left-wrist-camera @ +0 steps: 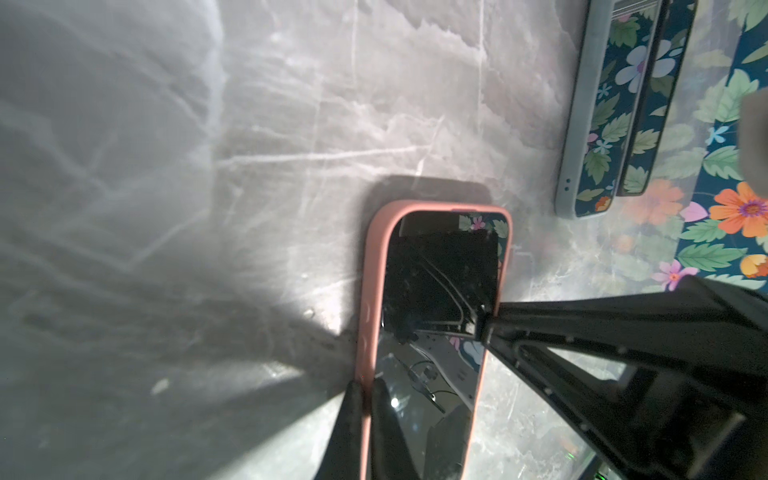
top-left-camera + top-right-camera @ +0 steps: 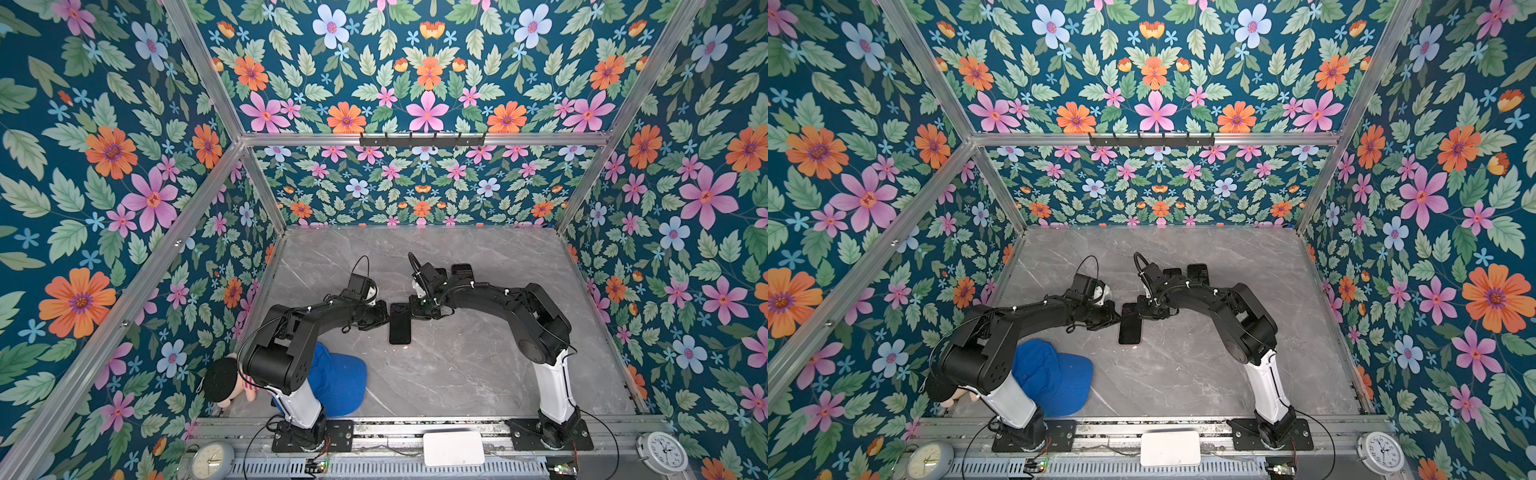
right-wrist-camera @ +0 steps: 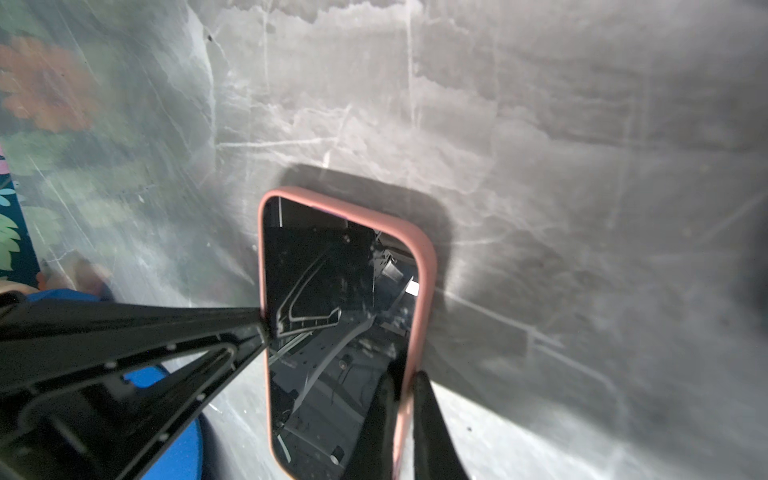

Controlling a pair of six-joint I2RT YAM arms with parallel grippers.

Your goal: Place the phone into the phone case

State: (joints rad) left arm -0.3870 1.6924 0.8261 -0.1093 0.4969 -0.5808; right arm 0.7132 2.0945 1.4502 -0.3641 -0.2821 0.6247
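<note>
The black phone (image 2: 400,328) lies flat, screen up, seated inside the pink phone case (image 1: 371,291), near the centre of the counter (image 2: 457,374).

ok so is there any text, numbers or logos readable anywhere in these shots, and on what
No word, brand or sign can be read anywhere.
white clock: numerals round the dial, too small to read.
grey clock: dial marks too faint to read.
phone: dark screen, reflections only.
phone case: plain pink rim, no print visible.

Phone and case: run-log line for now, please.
phone: inside pink case, flat on table | left gripper: shut on its rim | right gripper: shut on opposite rim
</note>
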